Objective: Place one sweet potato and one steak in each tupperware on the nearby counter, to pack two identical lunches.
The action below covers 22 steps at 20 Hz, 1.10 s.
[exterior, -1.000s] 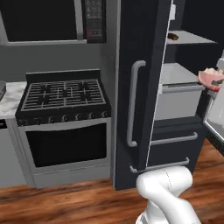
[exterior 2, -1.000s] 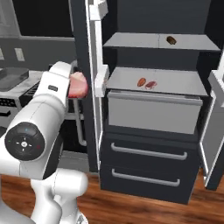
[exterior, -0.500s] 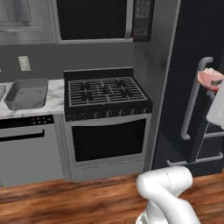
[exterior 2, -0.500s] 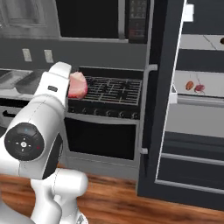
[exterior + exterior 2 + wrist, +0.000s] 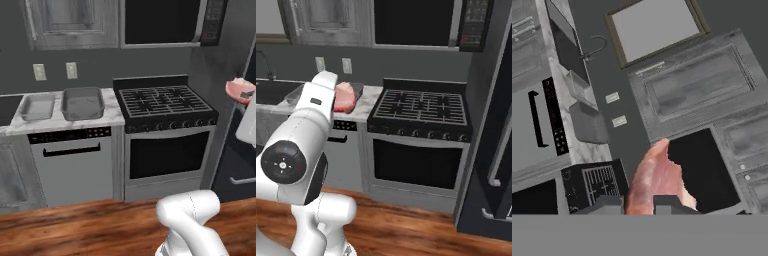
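The base has swung from fridge toward the counter (image 5: 65, 120), claw (image 5: 639, 205) clenched on the steak (image 5: 654, 180).

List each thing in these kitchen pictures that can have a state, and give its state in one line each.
gripper: shut on the steak
steak: held in the air, off any surface
left tupperware: on the counter, empty
right tupperware: on the counter, empty
oven door: closed
dishwasher: closed
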Tool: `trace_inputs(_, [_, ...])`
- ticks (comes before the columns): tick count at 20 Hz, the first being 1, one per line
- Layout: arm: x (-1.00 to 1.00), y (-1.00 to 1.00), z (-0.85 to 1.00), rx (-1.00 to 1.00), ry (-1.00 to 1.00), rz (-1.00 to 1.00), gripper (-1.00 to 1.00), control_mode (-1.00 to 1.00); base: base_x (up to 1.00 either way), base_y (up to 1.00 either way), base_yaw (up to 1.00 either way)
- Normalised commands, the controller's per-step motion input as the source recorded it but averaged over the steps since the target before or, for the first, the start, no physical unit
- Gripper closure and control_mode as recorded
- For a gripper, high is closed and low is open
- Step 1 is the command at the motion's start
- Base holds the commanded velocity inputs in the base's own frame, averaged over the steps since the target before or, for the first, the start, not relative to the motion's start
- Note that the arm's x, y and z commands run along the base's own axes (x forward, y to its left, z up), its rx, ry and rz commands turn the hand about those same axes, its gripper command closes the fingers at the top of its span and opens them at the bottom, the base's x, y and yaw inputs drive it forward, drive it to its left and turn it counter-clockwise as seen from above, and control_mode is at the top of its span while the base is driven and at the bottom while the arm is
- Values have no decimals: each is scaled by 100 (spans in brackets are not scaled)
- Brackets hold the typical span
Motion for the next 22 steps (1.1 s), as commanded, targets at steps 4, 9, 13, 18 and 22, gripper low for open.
trace_inputs(4, [0, 0, 0, 0, 0, 0, 100, 100, 42, 100, 0])
trace_inputs(9, [0, 0, 0, 0, 0, 0, 100, 100, 59, 100, 0])
trace_inputs(13, [0, 0, 0, 0, 0, 0, 100, 100, 98, 89, -3])
trace_inputs(18, [0, 0, 0, 0, 0, 0, 100, 100, 100, 18, -12])
trace_inputs(22, [0, 0, 0, 0, 0, 0, 100, 100, 81, 0, -18])
